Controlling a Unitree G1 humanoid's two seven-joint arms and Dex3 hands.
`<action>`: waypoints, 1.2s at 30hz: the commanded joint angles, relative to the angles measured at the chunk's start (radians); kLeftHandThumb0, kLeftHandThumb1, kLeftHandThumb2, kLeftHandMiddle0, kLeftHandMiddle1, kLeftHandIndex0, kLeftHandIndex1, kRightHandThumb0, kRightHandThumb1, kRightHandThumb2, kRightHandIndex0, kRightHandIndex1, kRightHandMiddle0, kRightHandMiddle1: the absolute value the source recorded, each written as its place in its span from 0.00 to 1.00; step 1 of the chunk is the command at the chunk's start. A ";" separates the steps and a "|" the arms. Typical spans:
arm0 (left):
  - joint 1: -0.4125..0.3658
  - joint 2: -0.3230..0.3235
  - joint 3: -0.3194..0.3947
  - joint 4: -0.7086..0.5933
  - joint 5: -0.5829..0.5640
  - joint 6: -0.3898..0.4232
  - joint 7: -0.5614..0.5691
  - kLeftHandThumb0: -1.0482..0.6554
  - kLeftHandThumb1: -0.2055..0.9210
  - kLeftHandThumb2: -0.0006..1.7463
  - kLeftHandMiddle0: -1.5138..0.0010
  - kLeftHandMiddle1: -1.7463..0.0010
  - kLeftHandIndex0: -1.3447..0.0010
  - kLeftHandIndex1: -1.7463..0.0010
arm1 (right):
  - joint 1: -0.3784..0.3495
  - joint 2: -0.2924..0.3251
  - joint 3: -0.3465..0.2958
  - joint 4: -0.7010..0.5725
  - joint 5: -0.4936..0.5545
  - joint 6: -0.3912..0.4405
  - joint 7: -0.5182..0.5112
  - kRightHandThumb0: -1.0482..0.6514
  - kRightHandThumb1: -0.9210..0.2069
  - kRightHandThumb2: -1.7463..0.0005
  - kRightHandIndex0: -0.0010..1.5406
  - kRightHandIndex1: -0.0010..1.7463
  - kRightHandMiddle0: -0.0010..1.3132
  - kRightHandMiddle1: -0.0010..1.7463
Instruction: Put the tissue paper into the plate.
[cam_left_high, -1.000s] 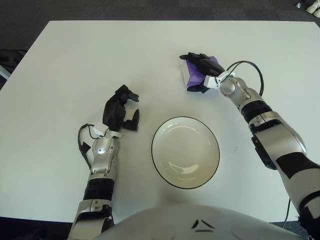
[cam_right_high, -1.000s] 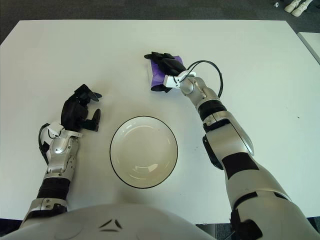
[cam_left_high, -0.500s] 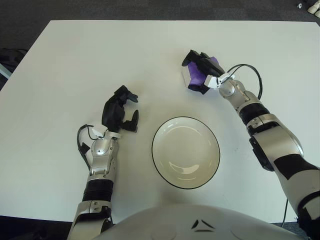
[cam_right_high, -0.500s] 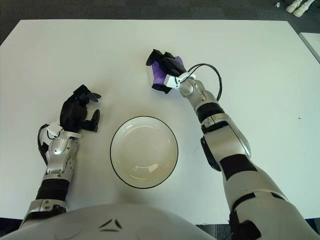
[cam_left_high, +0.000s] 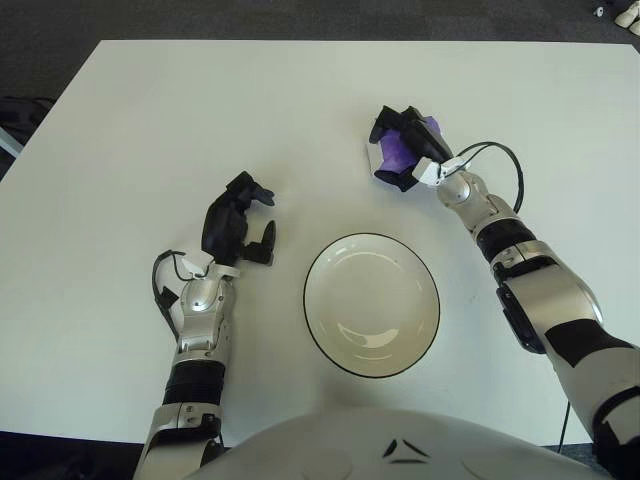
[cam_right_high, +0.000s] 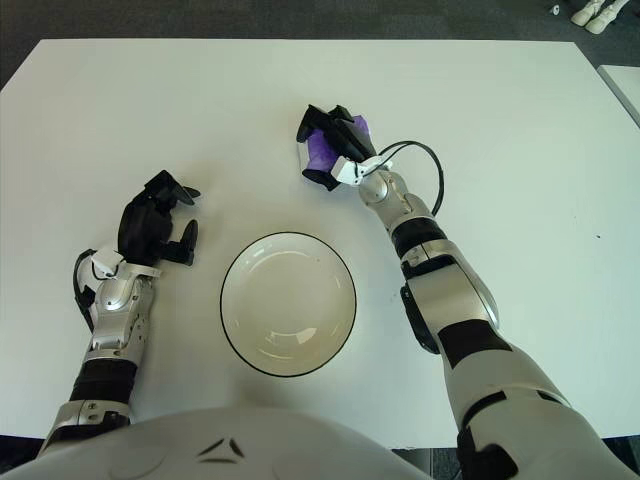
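Since a second ago my right hand has curled its fingers around the tissue paper, gripping it beyond the plate; next I'd carry it over. Left hand idles spread beside the plate.

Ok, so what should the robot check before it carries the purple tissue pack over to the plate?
1. Right hand closed around the tissue pack: ok, fingers wrap it.
2. Pack lifted off the table: cannot tell.
3. Plate has nothing in it: ok.
4. Way from pack to plate is free: ok, only bare table between them.
5. Left hand out of the way: ok, it shows left of the plate, holding nothing.
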 joint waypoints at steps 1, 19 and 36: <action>0.078 -0.006 0.006 0.050 -0.007 0.038 0.010 0.61 0.11 1.00 0.40 0.00 0.47 0.04 | 0.115 0.021 0.011 0.029 -0.007 0.026 0.002 0.32 0.62 0.19 0.64 1.00 0.52 1.00; 0.072 -0.009 0.012 0.053 -0.009 0.044 0.018 0.61 0.10 1.00 0.40 0.00 0.44 0.06 | 0.178 0.058 -0.119 -0.048 0.170 -0.046 0.079 0.32 0.62 0.18 0.87 1.00 0.52 1.00; 0.061 -0.013 0.009 0.063 -0.011 0.033 0.018 0.61 0.10 1.00 0.40 0.00 0.44 0.06 | 0.215 -0.012 -0.171 -0.286 0.141 -0.126 0.100 0.30 0.67 0.14 0.90 1.00 0.56 1.00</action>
